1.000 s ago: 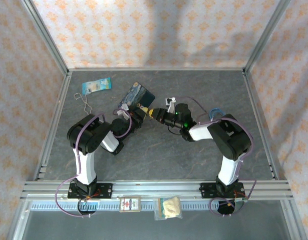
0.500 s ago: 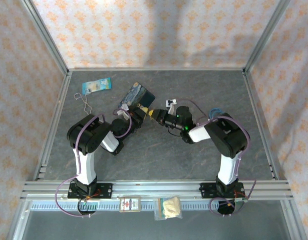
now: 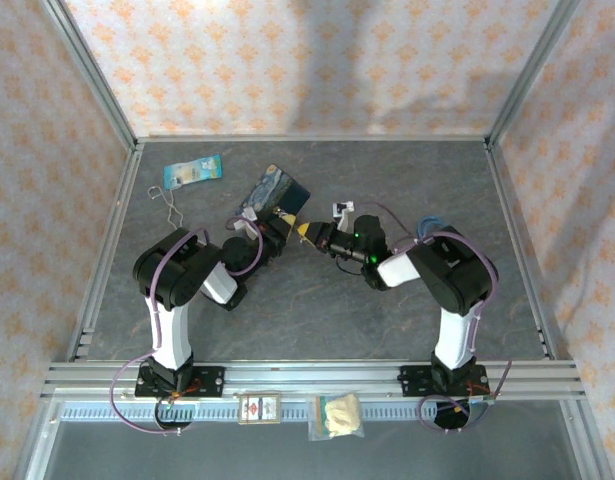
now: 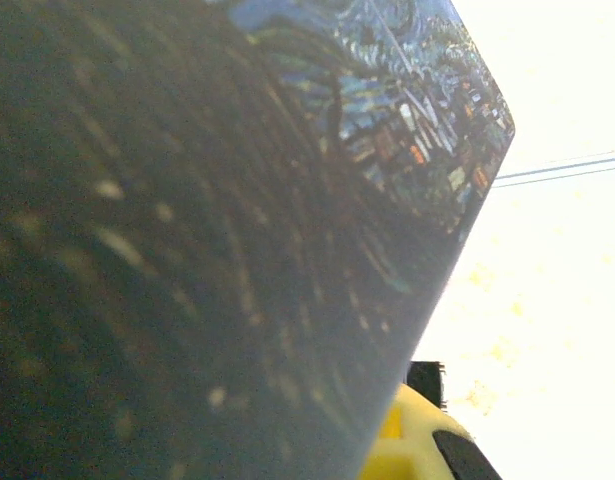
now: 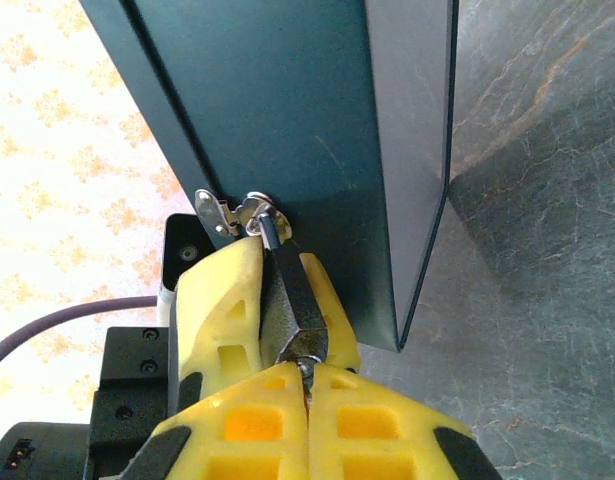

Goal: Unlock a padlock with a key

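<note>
The small dark padlock (image 5: 292, 300) hangs by its silvery shackle (image 5: 263, 222) from the hasp of the blue starry tin (image 5: 287, 110). My left gripper (image 5: 277, 275) is shut on the padlock, with one yellow finger (image 5: 219, 300) on each side of the body. My right gripper (image 5: 308, 385) is shut on the thin silvery key (image 5: 307, 368), whose tip meets the padlock's lower end. From above, the left gripper (image 3: 283, 222) and right gripper (image 3: 309, 232) meet beside the tin (image 3: 272, 190). The left wrist view looks close along the tin's painted face (image 4: 387, 110).
A blue card (image 3: 192, 170) and a bent wire loop (image 3: 167, 205) lie at the back left. Two small packets (image 3: 257, 408) (image 3: 337, 415) rest on the front rail. Patterned walls close off the table (image 3: 317, 310) on three sides.
The right arm's wrist and elbow have shifted slightly, with the gripper still at the padlock. The left arm has stayed put.
</note>
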`<state>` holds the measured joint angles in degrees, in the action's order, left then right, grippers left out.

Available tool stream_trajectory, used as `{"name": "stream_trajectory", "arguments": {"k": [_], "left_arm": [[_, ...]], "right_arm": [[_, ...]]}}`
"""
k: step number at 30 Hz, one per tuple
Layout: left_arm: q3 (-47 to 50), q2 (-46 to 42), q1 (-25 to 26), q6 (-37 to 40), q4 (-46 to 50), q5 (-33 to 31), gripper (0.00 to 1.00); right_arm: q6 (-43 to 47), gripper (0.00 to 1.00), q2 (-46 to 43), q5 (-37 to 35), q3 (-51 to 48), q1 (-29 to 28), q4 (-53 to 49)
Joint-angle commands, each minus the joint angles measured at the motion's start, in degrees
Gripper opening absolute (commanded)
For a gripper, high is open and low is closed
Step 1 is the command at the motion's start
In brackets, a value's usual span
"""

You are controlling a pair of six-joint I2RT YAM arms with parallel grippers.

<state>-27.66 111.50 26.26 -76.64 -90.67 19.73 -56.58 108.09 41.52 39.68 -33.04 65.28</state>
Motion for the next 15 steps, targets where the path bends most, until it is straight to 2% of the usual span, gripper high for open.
{"name": "stream_trajectory", "arguments": {"k": [1,6,10,11,15], "left_arm": [[-0.31,-1.59,0.63,1.72,-9.03,2.36,0.00],[0.66,0.67,0.96,4.92,-14.66,4.20,0.00],[-0.65,0.91,1.62,7.48,-14.62,6.09,0.00],[-0.91,0.84,1.80,7.88,-14.65,6.41,0.00],[-2.00,0.73,1.90,8.96,-14.62,6.97,0.00]], "right_arm": [[-8.76,0.00,1.64,2.29,0.83,0.94,6.57],[-35.58,0.00,6.39,6.22,2.10,2.08,25.12],[-59.57,0.00,12.01,2.53,2.33,1.72,41.84],[-63.54,0.00,12.59,2.50,2.66,1.48,42.20],[-66.36,0.00,12.04,2.41,5.18,0.30,42.12]]}}
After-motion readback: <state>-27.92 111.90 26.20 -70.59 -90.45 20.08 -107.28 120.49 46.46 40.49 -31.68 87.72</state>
